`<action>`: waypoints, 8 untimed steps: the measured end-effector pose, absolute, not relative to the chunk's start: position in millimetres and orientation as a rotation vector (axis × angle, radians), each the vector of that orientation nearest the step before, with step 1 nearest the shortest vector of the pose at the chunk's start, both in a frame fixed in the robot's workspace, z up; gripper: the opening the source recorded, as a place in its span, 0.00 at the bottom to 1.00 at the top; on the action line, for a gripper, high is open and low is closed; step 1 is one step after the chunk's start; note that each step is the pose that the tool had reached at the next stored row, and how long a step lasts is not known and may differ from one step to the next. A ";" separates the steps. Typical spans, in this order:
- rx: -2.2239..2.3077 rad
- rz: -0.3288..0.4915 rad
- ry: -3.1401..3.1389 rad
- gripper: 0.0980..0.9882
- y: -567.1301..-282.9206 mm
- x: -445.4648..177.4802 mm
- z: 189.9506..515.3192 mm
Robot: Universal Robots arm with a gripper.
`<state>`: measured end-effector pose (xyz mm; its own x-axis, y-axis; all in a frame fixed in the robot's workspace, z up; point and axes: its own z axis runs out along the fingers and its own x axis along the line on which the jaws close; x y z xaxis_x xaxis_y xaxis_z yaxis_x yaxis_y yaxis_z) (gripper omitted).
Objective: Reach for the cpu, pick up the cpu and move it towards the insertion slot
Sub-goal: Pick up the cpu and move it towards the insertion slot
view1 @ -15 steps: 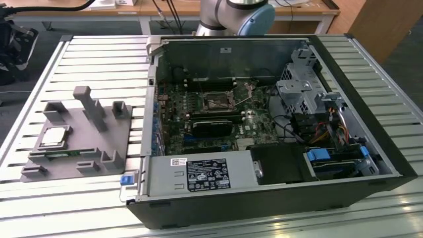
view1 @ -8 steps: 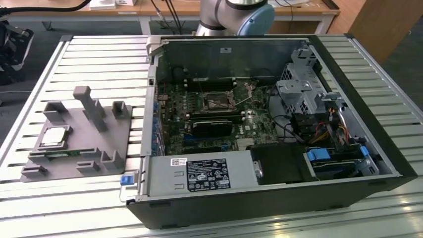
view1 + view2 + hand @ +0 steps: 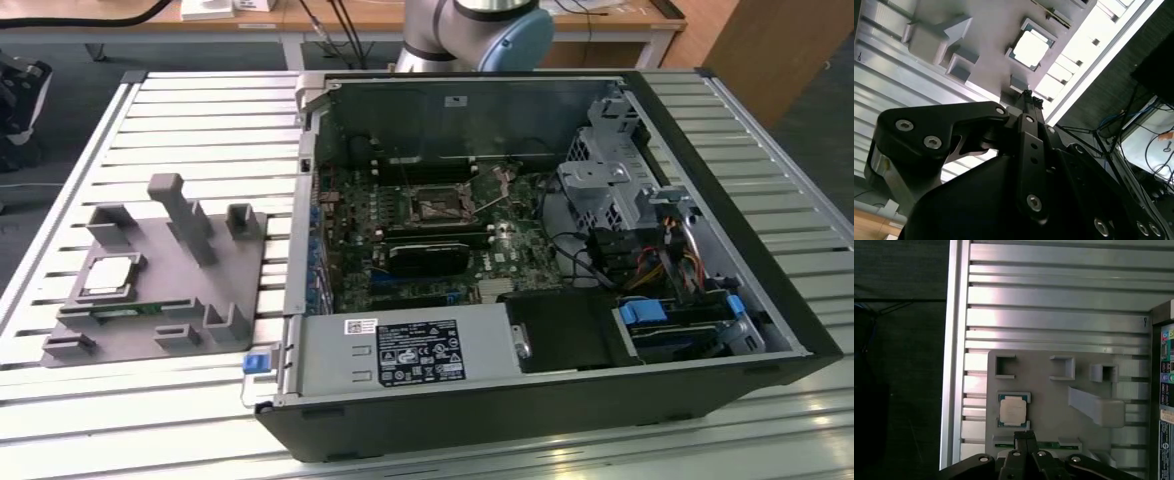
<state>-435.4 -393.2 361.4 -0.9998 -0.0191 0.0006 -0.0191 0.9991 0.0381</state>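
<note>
My empty end effector [image 3: 1024, 436], fingers together, hovers near the cpu [image 3: 1013, 410] by the grey holder's [image 3: 1054, 405] edge; I'd centre squarely above it

The arm [image 3: 470, 30], at twelve o'clock in the exterior view, is a rounded silver-grey joint with a pale blue cap; the gripper [image 3: 1030, 97] in the second wrist view is matt black, built of flat link plates [image 3: 939, 131] with rounded corners; silver socket-head screws [image 3: 904, 125] stud the plates; in the first wrist view its fingers [image 3: 1020, 441] are narrow black bars, with more silver screws at their base.
</note>
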 end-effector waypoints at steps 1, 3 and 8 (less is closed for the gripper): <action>0.030 -0.060 -3.140 0.01 -393.3 -436.8 361.0; 0.030 -0.059 -3.140 0.01 -393.3 -439.0 360.3; 0.030 -0.055 -3.140 0.01 -393.3 -439.2 358.1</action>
